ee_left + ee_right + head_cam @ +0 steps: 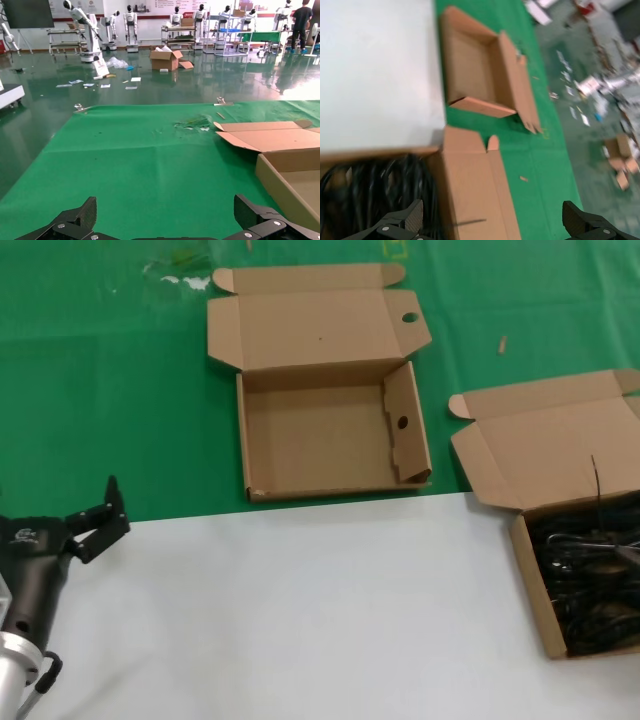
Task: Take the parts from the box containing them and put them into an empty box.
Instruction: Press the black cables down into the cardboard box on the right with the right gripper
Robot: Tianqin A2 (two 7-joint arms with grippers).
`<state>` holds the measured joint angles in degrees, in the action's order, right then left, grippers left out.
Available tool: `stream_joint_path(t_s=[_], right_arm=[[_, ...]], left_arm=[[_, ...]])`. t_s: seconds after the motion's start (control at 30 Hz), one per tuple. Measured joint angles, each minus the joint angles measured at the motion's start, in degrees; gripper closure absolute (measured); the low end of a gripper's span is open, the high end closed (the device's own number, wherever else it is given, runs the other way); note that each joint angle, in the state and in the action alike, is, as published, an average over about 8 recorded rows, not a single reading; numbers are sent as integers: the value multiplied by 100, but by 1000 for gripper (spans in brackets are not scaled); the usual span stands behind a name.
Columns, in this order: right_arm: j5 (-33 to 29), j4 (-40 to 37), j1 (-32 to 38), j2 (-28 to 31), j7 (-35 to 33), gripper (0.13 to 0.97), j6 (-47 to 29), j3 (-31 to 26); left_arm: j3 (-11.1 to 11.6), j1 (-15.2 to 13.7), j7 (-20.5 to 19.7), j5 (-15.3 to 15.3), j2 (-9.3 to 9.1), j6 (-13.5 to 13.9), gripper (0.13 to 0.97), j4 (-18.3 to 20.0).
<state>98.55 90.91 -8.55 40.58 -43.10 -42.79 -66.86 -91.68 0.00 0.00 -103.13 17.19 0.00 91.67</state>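
While the left gripper (100,515) is parked open at the table's near-left, the right gripper (492,220) is held spread above the cord-filled box (470,195); the holed-flap box (330,435) is seen bare inside.

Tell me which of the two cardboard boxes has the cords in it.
The box at the table's right edge, with the plain lid, holds the black cords. The other box, farther back at centre with a round-holed flap, is empty.

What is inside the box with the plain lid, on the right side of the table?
The box containing them holds the parts, tangled black cords that fill its tray. How many cords there are, and the box floor beneath them, cannot be seen. The right gripper is open above it.
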Motion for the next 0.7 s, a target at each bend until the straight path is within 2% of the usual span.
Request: stream_joint_path(t_s=[0.17, 0.33, 0.7], right_arm=[[100, -383, 125, 550, -573, 129, -275, -31], [9, -899, 478, 898, -771, 129, -271, -466], [-180, -1696, 1301, 944, -786, 129, -94, -1545]], left_arm=[[0, 0, 0, 0, 0, 0, 132, 0], [0, 0, 0, 0, 0, 0, 132, 0], [0, 0, 0, 0, 0, 0, 132, 0]])
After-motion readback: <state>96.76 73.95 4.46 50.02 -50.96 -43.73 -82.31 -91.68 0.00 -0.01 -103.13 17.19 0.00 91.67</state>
